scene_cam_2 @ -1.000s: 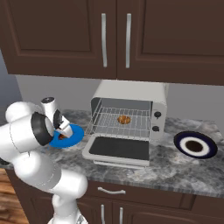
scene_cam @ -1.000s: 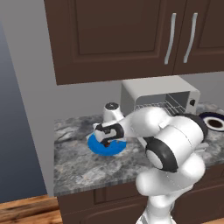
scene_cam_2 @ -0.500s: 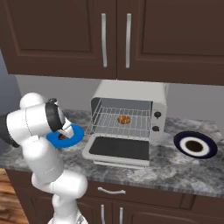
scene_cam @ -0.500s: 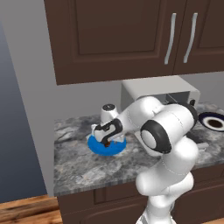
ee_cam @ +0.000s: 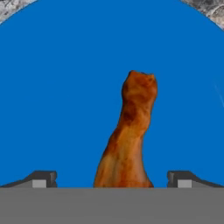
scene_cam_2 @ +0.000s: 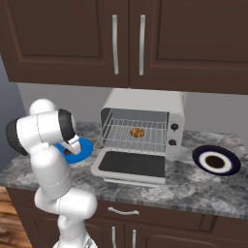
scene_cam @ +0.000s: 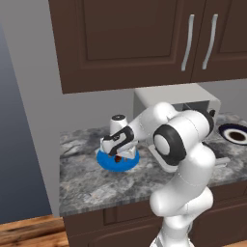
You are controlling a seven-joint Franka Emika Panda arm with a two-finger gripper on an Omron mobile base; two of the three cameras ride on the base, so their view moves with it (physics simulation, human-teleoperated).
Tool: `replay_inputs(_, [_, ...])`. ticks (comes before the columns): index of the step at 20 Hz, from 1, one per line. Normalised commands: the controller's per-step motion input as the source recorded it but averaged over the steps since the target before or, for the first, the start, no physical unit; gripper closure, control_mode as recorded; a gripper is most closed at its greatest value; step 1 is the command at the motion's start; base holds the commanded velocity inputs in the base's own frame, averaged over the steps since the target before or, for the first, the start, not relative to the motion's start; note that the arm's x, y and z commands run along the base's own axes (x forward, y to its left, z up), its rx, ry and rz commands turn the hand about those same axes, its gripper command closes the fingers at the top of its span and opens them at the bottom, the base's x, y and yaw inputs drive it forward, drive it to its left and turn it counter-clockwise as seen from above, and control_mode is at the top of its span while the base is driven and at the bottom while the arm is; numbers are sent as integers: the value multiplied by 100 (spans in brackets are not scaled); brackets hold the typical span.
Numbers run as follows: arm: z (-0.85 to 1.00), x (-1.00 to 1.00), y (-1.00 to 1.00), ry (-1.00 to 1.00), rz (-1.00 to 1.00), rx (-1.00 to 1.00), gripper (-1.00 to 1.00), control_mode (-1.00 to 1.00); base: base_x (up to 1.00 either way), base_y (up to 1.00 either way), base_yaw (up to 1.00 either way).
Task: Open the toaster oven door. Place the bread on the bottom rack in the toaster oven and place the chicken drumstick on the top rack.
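Gripper [ee_cam: 112, 186] hovering wide open right over the chicken drumstick [ee_cam: 129, 135], which lies on the blue plate [ee_cam: 52, 96] on the counter [scene_cam: 87, 181], at about 9 o'clock from the toaster oven [scene_cam_2: 143, 128]. In the hand view, long axis running roughly 6 to 12 o'clock, squarely between the two fingertips [ee_cam: 41, 179], so probably just a straight drop and squeeze across it. Toaster oven door [scene_cam_2: 131, 165] already down flat, bread [scene_cam_2: 137, 131] sitting on a rack inside.
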Motion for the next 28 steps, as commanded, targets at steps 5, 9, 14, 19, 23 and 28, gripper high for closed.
replay_inputs(5, [-11,0,0,7,-9,0,-100,-100,0,0,0])
replay_inputs(9, [-11,0,3,4,-8,0,100,-100,0,0,0])
replay_inputs(14, [-1,-8,0,1,-2,0,100,-100,0,0,0])
replay_inputs(19, [25,-31,-4,0,0,0,100,-100,0,0,0])
replay_inputs(23, [43,-43,-10,0,0,0,100,-100,0,0,0])
replay_inputs(28, [44,-44,-15,0,0,0,100,-100,0,0,0])
